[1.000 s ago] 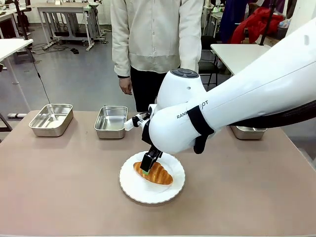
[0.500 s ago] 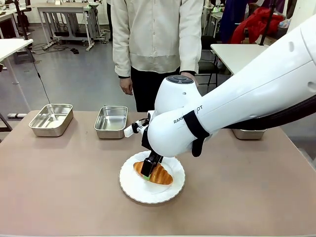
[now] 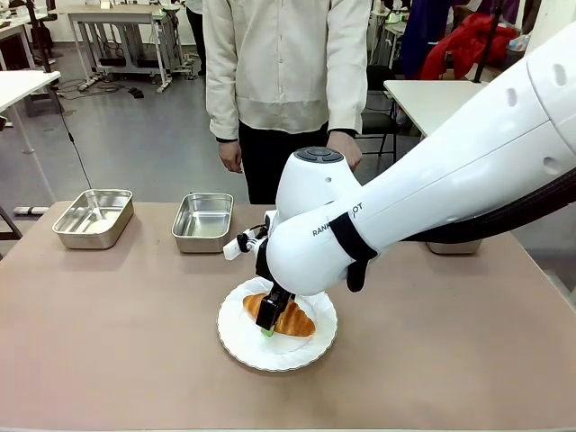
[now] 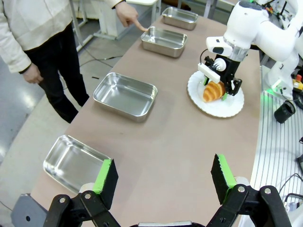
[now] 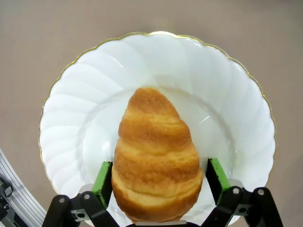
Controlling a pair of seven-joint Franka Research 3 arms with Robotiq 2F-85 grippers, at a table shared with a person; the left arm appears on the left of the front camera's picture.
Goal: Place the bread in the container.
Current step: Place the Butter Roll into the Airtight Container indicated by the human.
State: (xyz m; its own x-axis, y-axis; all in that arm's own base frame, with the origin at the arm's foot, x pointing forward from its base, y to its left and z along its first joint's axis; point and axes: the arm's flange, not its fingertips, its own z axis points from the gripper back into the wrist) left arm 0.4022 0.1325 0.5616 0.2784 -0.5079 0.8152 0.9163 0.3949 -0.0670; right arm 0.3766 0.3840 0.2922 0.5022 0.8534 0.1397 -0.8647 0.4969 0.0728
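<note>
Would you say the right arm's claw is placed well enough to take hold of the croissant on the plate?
Probably yes. The right claw straddles the croissant on the plate, a green pad close to each flank. Nothing stands between them, though a firm grip isn't evident yet.

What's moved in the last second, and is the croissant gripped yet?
The right end effector has come down lower over the croissant, which now sits between its fingers; the left pad looks against it, the right shows a slight gap, so no firm grip yet. The croissant, the plate, the steel pans and the open left end effector stayed put.
</note>
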